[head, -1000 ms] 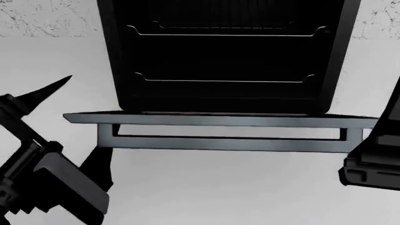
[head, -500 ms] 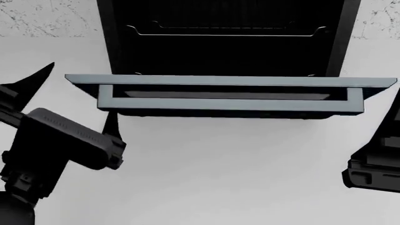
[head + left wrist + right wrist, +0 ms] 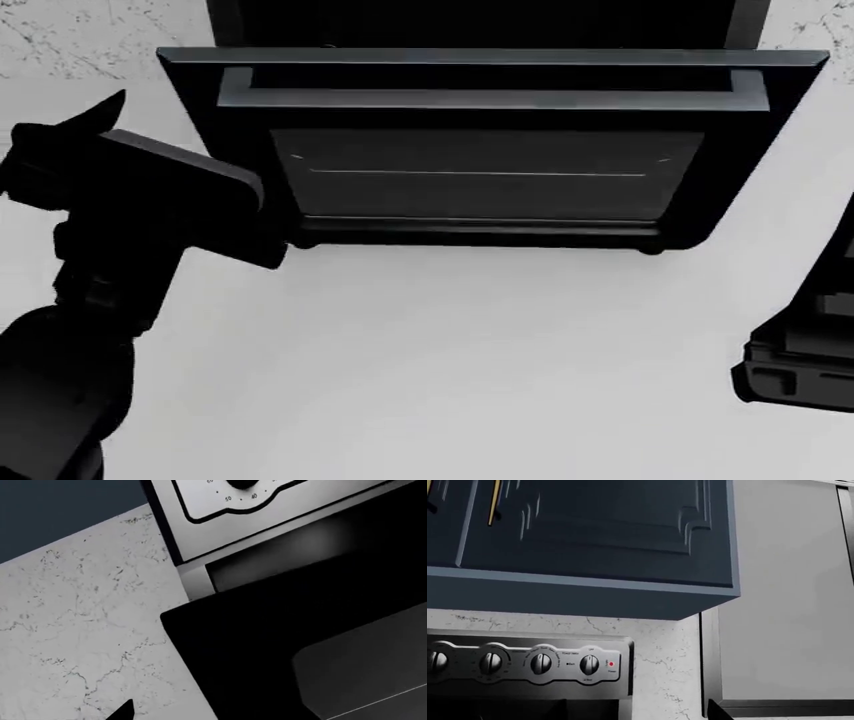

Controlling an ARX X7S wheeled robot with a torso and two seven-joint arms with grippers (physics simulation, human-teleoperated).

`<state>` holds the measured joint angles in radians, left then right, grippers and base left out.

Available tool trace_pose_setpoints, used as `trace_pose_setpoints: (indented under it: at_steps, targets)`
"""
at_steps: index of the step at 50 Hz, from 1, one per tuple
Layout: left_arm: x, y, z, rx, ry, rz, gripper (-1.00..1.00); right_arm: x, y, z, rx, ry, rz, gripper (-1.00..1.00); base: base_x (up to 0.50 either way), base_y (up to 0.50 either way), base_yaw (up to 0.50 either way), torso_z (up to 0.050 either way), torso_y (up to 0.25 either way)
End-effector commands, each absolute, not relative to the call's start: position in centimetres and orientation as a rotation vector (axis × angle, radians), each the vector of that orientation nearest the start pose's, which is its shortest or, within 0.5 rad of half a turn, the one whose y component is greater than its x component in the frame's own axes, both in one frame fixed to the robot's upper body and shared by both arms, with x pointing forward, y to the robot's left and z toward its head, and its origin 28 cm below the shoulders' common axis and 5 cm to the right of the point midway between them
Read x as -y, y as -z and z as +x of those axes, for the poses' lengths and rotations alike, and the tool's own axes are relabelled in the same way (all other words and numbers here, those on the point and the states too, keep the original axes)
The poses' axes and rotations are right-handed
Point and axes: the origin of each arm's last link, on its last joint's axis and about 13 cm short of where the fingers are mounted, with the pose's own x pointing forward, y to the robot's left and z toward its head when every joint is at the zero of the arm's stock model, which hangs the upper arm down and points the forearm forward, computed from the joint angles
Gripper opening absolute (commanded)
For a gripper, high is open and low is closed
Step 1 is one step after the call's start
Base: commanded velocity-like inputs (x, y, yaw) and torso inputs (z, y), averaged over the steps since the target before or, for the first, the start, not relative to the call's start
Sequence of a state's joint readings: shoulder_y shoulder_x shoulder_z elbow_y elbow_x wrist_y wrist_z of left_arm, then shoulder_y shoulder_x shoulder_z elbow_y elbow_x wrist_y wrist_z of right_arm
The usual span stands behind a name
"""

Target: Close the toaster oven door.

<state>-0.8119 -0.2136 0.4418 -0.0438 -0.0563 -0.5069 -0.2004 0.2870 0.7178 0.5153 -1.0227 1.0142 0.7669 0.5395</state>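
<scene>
The black toaster oven [image 3: 481,20] stands at the back of the counter; its silver knob panel [image 3: 527,662] shows in the right wrist view. The toaster oven door [image 3: 481,175] is tilted up almost against the opening, glass pane facing me, its handle bar [image 3: 487,98] along the top. My left gripper [image 3: 187,170] is against the door's left edge with its jaws spread. One fingertip [image 3: 114,100] points up; the other is hidden. In the left wrist view the door frame [image 3: 267,640] fills the picture beside one fingertip [image 3: 123,712]. Only the body of my right gripper [image 3: 798,370] shows; its fingers are out of view.
The oven sits on a white marble counter [image 3: 467,350] with a marble backsplash [image 3: 660,645] behind it. Dark-blue cabinets [image 3: 594,530] with a brass handle [image 3: 494,502] hang above the oven. A tall grey panel [image 3: 787,605] stands beside them.
The door has swung up from lying flat open to nearly shut. My left gripper rose with it along the door's left side. The right arm has not moved.
</scene>
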Motion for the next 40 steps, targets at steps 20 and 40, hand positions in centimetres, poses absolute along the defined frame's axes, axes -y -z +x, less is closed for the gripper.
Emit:
trace_pose_setpoints:
  at_steps: [20,40]
  targets:
    - [-18.7,-19.8,41.0,0.128,-0.007,0.467,1.00,18.5,-25.9,14.7,0.566,0.164,-0.077,1.00,0.00,0.00,0.00,0.000,0.000]
    - [-18.4,-20.2,43.5,0.113,-0.007,0.521,1.00,19.0,-25.7,14.3,0.559,0.190,-0.082,1.00,0.03,0.00,-0.01,0.002,0.000]
